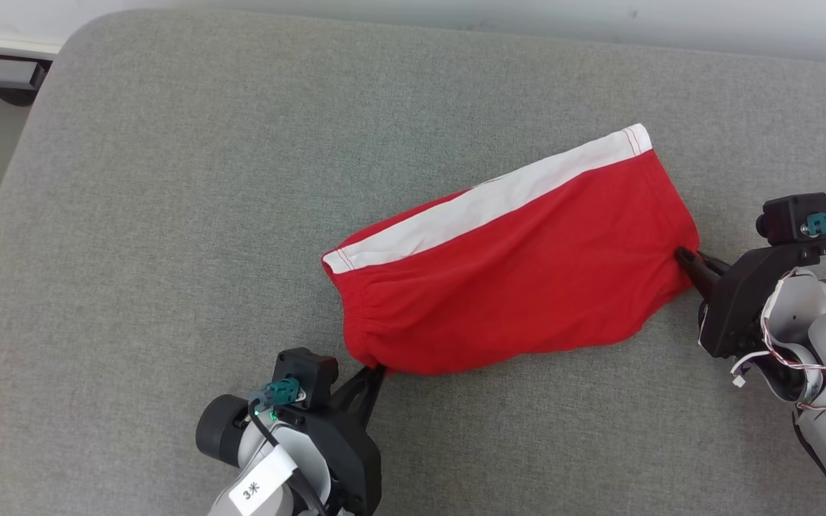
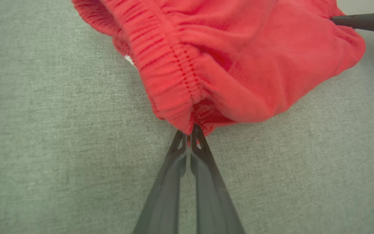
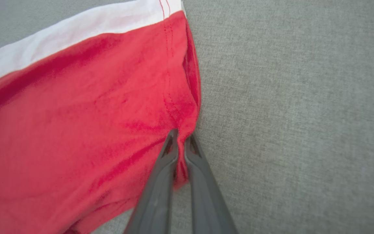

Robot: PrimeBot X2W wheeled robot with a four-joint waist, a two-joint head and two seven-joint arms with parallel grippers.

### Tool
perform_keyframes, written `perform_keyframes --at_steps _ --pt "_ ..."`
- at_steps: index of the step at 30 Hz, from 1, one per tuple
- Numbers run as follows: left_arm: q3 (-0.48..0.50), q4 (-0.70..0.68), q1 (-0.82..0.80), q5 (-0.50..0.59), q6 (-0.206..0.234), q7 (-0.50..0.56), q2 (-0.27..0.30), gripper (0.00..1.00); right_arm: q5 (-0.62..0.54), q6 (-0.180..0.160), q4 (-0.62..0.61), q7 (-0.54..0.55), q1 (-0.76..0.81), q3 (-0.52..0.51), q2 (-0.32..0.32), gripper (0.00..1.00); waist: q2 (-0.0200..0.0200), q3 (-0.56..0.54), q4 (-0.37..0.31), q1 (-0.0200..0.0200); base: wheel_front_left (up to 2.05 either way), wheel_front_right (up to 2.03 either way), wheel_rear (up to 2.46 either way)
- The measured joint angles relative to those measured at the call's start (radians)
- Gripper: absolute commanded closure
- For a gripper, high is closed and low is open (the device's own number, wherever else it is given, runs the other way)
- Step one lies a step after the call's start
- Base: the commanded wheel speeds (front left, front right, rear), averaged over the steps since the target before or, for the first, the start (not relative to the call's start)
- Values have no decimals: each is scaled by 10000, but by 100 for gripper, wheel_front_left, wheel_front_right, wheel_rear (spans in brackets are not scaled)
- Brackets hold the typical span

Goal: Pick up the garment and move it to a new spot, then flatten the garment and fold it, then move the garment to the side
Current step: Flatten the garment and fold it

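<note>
Mostly red garment (image 1: 520, 287), white-edged, gathered at one end, lightly wrinkled

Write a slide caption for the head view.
Left gripper and right gripper, jaws shut on opposite ends of the red garment.

Grey fabric surface (image 1: 169, 251), rounded far-left corner; white-banded red garment (image 1: 528, 287) lying directly on it.

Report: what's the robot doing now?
Left gripper shut on red garment, elastic end. Right gripper shut on its far edge. Garment lies on grey surface, nothing blocking.
</note>
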Motion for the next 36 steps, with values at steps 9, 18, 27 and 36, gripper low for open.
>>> perform_keyframes --at_steps 9,18,27,36 --pt "-88 242 -40 219 -403 -355 713 100 226 84 42 -412 547 -209 -21 100 1 -404 4 1 0 0 0" --pt "-391 291 482 539 -802 -658 1540 100 405 81 -583 -832 2087 -330 -6 100 1 -1123 -147 -1 0 0 0" --pt "-780 245 1524 552 -995 -790 1887 100 907 -232 -1657 -1202 4103 -579 -13 100 1 -1875 -459 -1 0 0 0" --pt "-520 -115 1913 213 -995 -857 2211 100 1070 -639 -2884 -1346 4988 -807 -33 100 0 -2420 -998 -1 0 0 0"
